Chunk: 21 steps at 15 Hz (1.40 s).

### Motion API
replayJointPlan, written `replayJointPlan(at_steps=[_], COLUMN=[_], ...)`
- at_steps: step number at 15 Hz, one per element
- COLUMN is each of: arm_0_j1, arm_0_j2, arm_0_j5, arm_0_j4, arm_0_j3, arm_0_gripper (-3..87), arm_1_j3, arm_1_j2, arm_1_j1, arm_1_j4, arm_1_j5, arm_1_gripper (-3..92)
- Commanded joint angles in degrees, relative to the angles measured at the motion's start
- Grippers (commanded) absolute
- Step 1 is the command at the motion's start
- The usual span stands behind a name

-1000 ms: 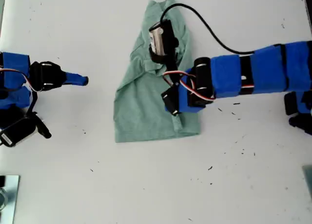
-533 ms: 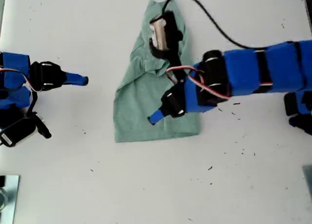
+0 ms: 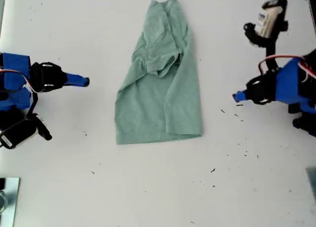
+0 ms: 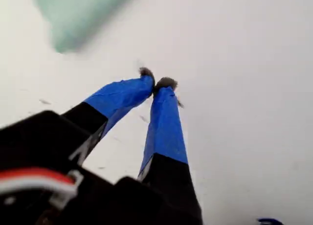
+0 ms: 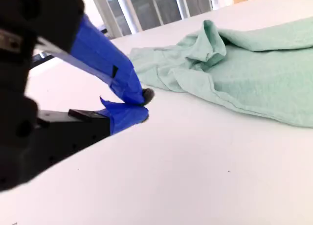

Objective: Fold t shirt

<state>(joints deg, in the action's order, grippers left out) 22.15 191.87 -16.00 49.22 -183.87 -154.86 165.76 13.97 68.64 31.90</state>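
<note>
One shirt (image 3: 160,81), two arms, two tools, one worktop (image 3: 148,187).

The shirt lies on the worktop near the middle of the exterior view, reaching almost to that view's top edge. It is partly folded: the lower part lies flat, and loose folds are bunched in the upper part.

My first tool (image 4: 155,83) is at the exterior view's right (image 3: 240,96), clear of the shirt with bare worktop between. Its blue-taped tips are pressed together and hold nothing. In its wrist view only a blurred corner of the shirt (image 4: 73,14) shows, well apart from the tips.

My second tool (image 5: 142,103) is at the exterior view's left (image 3: 84,81), also clear of the shirt. Its tips meet and hold nothing. The bunched part of the shirt (image 5: 234,68) lies beyond the tips, not touching.
</note>
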Motion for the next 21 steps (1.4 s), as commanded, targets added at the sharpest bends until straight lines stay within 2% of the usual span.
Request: replayJointPlan(at_steps=[1,3,5,6,7,10,11,12,13,15,21], arm_0_j1=[-0.7,-0.4,-4.0,-6.8,-9.0,-12.6,-13.6,-14.2,-14.8,-14.9,-18.2], arm_0_j2=[0.4,0.5,-4.3,-14.8,-27.8,-60.4,-68.5,-74.9,-79.5,-84.4,-97.2], arm_0_j5=[1.0,1.4,9.7,13.2,14.9,11.2,10.0,8.7,7.3,6.4,8.7], arm_0_j4=[0.4,0.5,3.4,5.8,11.4,28.7,32.3,34.1,35.1,34.4,17.8], arm_0_j3=[-0.7,-0.8,8.3,18.9,32.0,69.2,77.3,81.7,84.9,85.1,76.6], arm_0_gripper=[-0.2,-0.2,-0.2,-0.2,-0.2,-0.3,17.2,30.5,33.0,34.6,31.9], arm_1_j3=[-13.4,-20.2,-21.6,-21.9,-22.0,-22.2,-22.2,-22.3,-22.4,-22.5,-22.4], arm_1_j2=[17.8,28.3,30.6,31.6,31.7,32.4,32.7,33.0,33.6,34.5,34.5], arm_1_j1=[2.5,3.2,3.5,3.4,3.5,3.8,3.8,3.8,3.8,3.4,2.1], arm_1_j4=[1.2,2.5,6.1,6.3,6.5,6.5,6.5,6.8,7.0,7.6,7.6], arm_1_j5=[0.9,-0.2,-1.8,-1.8,-1.9,-1.5,-1.5,-1.7,-1.7,-1.8,-2.0], arm_1_gripper=[2.3,2.3,2.3,2.3,2.3,2.3,2.3,2.3,2.3,2.3,2.3])
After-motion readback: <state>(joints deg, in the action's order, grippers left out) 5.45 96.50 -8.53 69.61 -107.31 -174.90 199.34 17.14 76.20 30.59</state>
